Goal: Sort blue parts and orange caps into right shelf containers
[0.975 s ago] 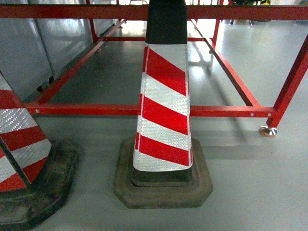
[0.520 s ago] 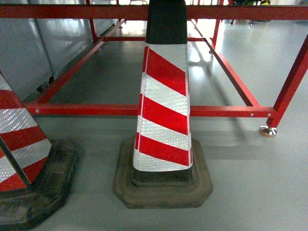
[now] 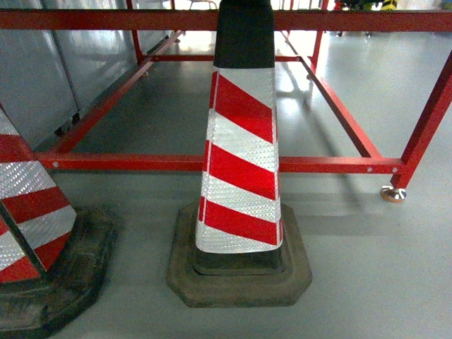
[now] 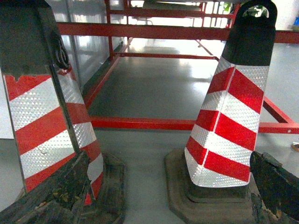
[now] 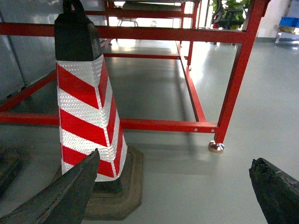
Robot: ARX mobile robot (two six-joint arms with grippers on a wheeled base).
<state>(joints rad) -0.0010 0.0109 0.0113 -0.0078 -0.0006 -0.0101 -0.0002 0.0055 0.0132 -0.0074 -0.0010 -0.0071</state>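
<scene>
Before a striped cone (image 3: 240,162), both fingers (image 5: 60,196) spread wide, empty.

Head cam looked forward and down from close range at a striped traffic cone (image 3: 240,162), centre frame, red steel frame (image 3: 212,162) behind. Left wrist cam sat low near the floor, facing forward, same cone (image 4: 231,116) at right, second cone (image 4: 46,121) at left. Right wrist cam, equally low, had that shared cone (image 5: 88,102) at left.
</scene>
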